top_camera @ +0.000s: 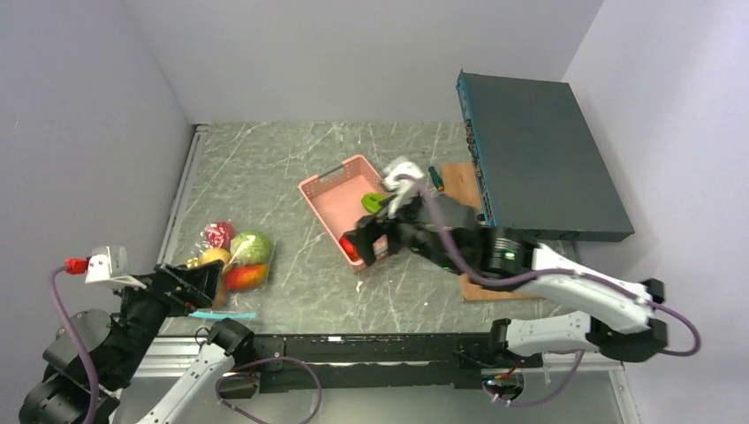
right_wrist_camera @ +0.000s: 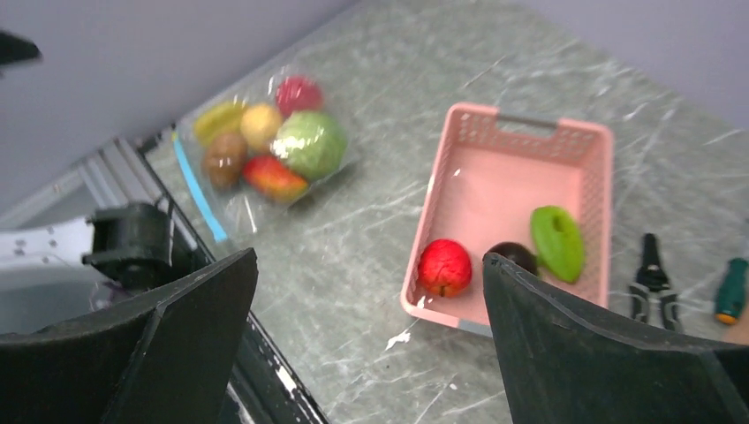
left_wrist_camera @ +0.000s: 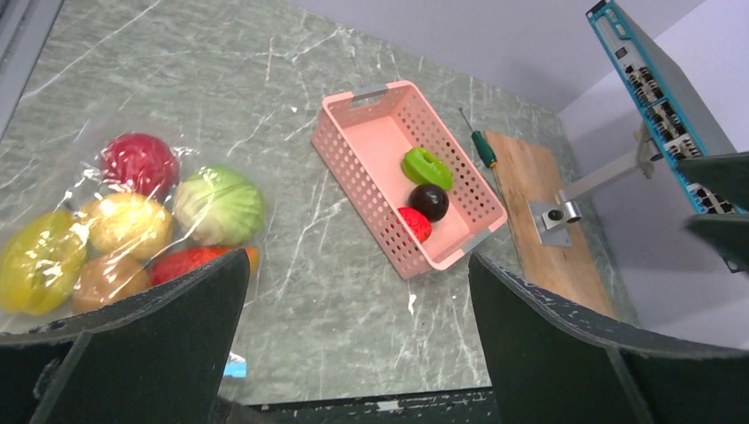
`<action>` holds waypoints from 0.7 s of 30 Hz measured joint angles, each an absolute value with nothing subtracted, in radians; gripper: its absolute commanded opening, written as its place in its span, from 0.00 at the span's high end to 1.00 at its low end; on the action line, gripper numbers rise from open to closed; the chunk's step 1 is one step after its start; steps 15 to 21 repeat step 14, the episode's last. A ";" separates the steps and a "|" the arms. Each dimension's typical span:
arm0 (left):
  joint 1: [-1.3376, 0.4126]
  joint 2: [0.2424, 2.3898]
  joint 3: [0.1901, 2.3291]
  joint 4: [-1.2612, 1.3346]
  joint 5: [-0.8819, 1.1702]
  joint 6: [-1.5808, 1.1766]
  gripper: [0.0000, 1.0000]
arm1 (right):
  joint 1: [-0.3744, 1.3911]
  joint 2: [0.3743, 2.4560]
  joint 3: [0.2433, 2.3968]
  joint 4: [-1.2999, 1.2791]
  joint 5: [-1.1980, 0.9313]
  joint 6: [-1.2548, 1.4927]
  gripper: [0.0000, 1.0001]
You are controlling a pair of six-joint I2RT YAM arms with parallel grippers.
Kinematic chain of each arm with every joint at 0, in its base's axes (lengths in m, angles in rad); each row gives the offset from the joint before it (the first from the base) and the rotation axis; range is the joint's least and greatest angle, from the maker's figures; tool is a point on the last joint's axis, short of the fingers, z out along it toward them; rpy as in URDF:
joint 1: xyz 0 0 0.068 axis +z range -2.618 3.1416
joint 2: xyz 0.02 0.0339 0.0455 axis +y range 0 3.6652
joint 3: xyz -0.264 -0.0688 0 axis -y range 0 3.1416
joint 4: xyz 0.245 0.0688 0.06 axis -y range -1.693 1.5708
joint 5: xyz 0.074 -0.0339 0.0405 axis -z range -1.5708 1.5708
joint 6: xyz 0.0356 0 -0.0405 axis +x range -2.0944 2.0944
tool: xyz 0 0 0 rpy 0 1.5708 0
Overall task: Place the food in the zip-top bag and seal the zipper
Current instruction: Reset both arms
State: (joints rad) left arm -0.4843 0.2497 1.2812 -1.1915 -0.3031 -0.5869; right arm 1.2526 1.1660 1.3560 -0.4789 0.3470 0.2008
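Note:
The clear zip-top bag (top_camera: 231, 256) lies flat at the near left and holds several food pieces: red (left_wrist_camera: 139, 163), green (left_wrist_camera: 218, 205), yellow (left_wrist_camera: 40, 261) and orange-red ones. Its teal zipper (top_camera: 223, 314) runs along the edge nearest the arms, and I cannot tell if it is sealed. A red piece (right_wrist_camera: 443, 267), a dark purple piece (right_wrist_camera: 512, 256) and a green piece (right_wrist_camera: 558, 242) lie in the pink basket (top_camera: 340, 199). My left gripper (top_camera: 199, 281) is open and empty high above the table. My right gripper (top_camera: 371, 240) is open and empty over the basket's near end.
A big dark blue-grey box (top_camera: 539, 159) is held up at the right by a metal post above a wooden board (top_camera: 459, 177). A green-handled screwdriver (left_wrist_camera: 481, 141) and pliers (right_wrist_camera: 652, 274) lie beside the basket. A metal bracket (left_wrist_camera: 561, 212) sits on the board. A metal rail (top_camera: 353, 340) runs along the near edge.

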 measured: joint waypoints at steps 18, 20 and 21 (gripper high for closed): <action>-0.484 0.346 1.260 -1.047 -0.275 -0.561 0.00 | 1.253 0.816 1.312 -0.484 0.709 0.195 0.00; -0.484 0.346 1.260 -1.047 -0.275 -0.561 0.00 | 1.253 0.816 1.312 -0.484 0.709 0.195 0.00; -0.484 0.346 1.260 -1.047 -0.275 -0.561 0.00 | 1.253 0.816 1.312 -0.484 0.709 0.195 0.00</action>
